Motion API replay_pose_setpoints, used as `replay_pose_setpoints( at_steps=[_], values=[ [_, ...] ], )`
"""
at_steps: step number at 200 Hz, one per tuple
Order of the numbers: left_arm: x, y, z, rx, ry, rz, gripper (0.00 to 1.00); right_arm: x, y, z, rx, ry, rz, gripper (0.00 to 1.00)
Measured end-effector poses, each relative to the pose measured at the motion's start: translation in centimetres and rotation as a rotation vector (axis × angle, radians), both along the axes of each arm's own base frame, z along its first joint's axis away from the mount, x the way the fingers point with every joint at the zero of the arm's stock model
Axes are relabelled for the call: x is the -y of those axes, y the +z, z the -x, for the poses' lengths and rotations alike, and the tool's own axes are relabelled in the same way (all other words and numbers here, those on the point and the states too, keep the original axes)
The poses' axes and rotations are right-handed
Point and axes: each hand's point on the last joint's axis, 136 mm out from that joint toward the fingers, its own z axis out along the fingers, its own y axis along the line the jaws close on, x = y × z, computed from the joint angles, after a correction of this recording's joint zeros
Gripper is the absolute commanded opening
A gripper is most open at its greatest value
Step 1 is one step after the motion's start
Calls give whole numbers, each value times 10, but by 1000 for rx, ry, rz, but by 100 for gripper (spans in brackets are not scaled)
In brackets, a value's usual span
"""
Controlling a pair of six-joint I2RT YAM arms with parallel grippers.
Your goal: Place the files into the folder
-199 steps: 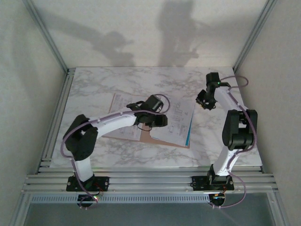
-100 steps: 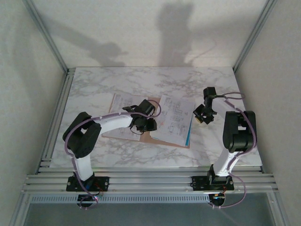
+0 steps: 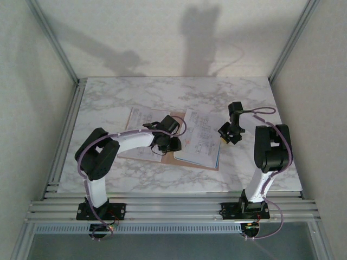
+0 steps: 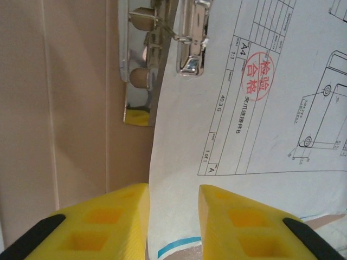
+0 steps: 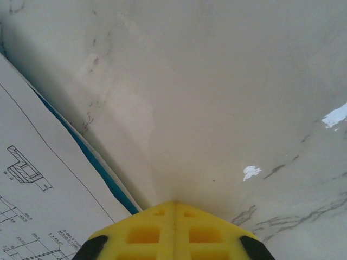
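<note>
The folder [image 3: 169, 158] lies open on the table [image 3: 135, 92], with files [image 3: 201, 138] on both leaves. A metal clip [image 4: 192, 38] sits ahead of the left gripper [image 4: 173, 195], whose fingers are parted over a sheet edge. The right gripper [image 5: 174, 208], fingers together, hovers over bare marble beside the blue strip [image 5: 103, 176].

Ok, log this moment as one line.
left jaws open | over files, beside folder clip | right jaws shut | over table, beside blue strip

Left arm [image 3: 130, 141] elbow bent, reaching inward; left gripper [image 4: 173, 190] low, jaws apart. Right arm [image 3: 269, 149] folded; right gripper [image 5: 174, 207] pointed down, jaws pressed together.
</note>
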Motion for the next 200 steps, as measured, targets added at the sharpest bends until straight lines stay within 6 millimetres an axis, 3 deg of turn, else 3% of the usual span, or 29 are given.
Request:
replay_pose_setpoints(
  at_steps=[72, 122, 200],
  values=[
    [6, -2, 8, -9, -23, 1, 28, 0, -1, 0, 0, -4, -1, 0],
    [5, -1, 9, -6, -20, -2, 36, 0, -1, 0, -1, -3, -1, 0],
    [-3, -5, 23, -48, -17, -2, 32, 0, -1, 0, 0, -3, -1, 0]
  ],
)
